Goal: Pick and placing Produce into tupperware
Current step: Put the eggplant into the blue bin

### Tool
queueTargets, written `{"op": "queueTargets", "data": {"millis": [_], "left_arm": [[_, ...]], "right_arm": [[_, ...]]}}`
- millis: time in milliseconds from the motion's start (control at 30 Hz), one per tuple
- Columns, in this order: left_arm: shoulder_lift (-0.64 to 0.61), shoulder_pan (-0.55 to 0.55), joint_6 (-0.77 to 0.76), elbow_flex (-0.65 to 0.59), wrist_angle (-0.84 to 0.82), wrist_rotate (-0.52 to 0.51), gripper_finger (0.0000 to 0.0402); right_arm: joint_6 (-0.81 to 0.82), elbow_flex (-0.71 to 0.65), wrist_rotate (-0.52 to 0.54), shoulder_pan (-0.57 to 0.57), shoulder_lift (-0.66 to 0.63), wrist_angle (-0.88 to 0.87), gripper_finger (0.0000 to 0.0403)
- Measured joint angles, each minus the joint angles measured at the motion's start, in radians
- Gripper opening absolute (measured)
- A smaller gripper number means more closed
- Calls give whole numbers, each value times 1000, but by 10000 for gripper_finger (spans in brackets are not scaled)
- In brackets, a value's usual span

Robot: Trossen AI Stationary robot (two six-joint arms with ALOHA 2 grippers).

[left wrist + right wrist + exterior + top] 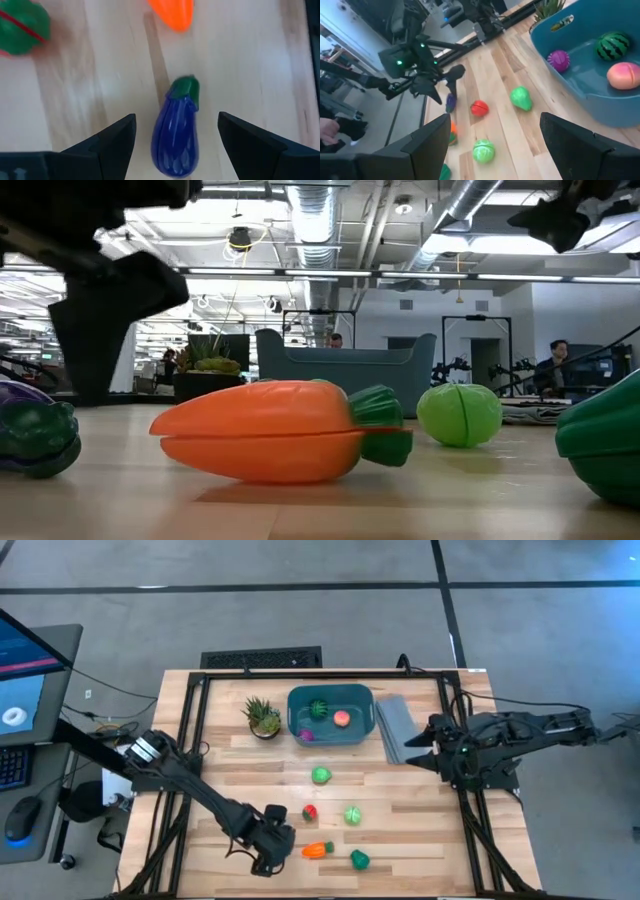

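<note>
A purple eggplant [176, 135] with a green cap lies on its side on the wooden table near the front left. My left gripper [176, 117] is open above it, one finger on either side, touching nothing; the high view shows this gripper [268, 848]. An orange carrot [316, 850] lies just to its right. The teal tupperware [360, 700] at the far middle holds a striped watermelon [318, 708], a pink peach [342, 719] and a magenta piece [306, 735]. My right gripper [412, 750] is open and empty over the grey slab.
Loose on the table: a green pear-like piece [321, 776], a red strawberry [309, 812], a green ball [352, 815], a dark green piece [359, 859]. A potted plant [263, 717] stands left of the tub, a grey ribbed slab [395, 727] right of it.
</note>
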Motion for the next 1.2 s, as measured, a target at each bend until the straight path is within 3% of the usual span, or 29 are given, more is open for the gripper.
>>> {"op": "queueTargets", "data": {"millis": [467, 1200], "left_arm": [[3, 4, -51, -8, -43, 36, 263], [3, 39, -7, -9, -30, 83, 252]], "right_arm": [[-13, 0, 53, 9, -113, -67, 329], [-37, 0, 56, 7, -118, -95, 329]]}}
